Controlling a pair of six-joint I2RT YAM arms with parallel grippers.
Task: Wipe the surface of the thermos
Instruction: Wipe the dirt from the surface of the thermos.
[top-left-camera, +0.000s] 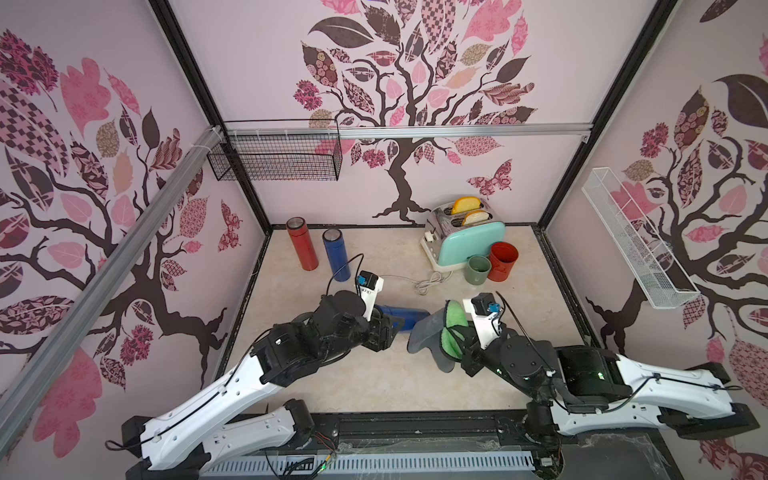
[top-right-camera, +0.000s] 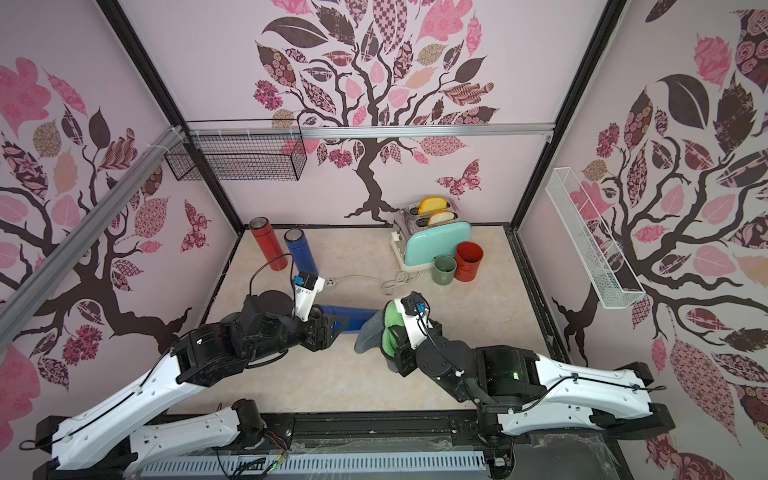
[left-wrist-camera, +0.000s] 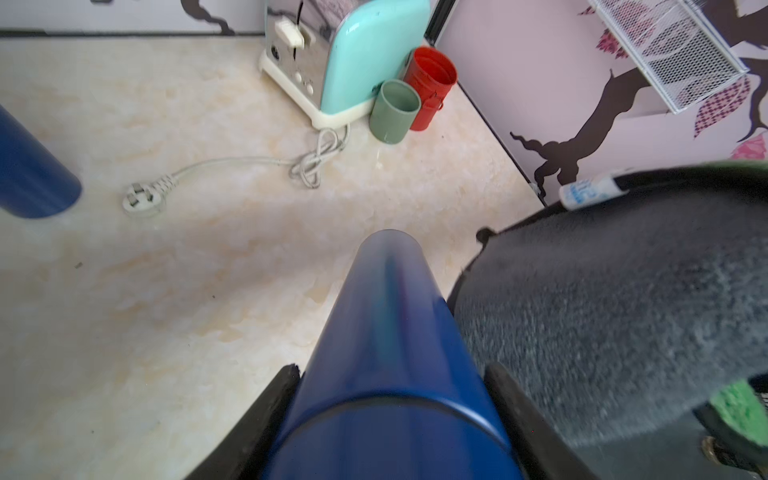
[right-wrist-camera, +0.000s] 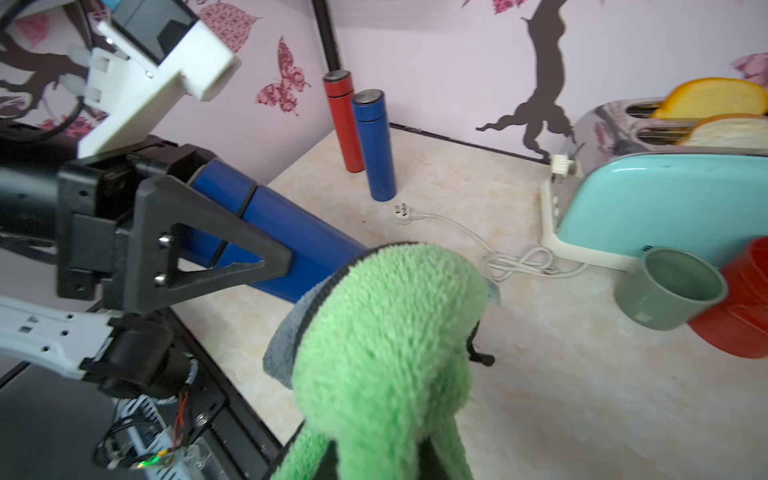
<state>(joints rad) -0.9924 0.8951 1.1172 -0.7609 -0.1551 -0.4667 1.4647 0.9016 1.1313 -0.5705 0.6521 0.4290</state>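
Left wrist view: the left pincer (left-wrist-camera: 392, 370) grasps a blue thermos (left-wrist-camera: 390, 324) by its capped end, with a black finger on either side. The body points out over the marble-patterned desk (left-wrist-camera: 166, 332). In the right wrist view the thermos is tilted, far end lower. A grey-and-green cloth (left-wrist-camera: 602, 311) lies against that far end. It is clenched in the right pincer (top-left-camera: 455, 343), whose fingertips are buried in the pile. A small white tag (left-wrist-camera: 590, 193) with blue print sits at the cloth's edge, too blurred to read.

Beyond them a white plug (left-wrist-camera: 141, 199) and its looped cord (left-wrist-camera: 316, 162) lie loose on the desk. A green mug (top-left-camera: 478, 270) touches a red tin (top-left-camera: 503, 262), both just in front of a mint-and-chrome toaster (top-left-camera: 469, 245) holding two bread slices (top-left-camera: 467, 205). A mark low on the mug is too small to read.

Near the far left corner, a standing blue thermos (top-left-camera: 336, 255) and a red thermos (top-left-camera: 302, 245) are upright side by side. A black wire basket (top-left-camera: 276, 160) hangs on the back wall and a white mesh rack (top-left-camera: 636, 245) on the right wall.
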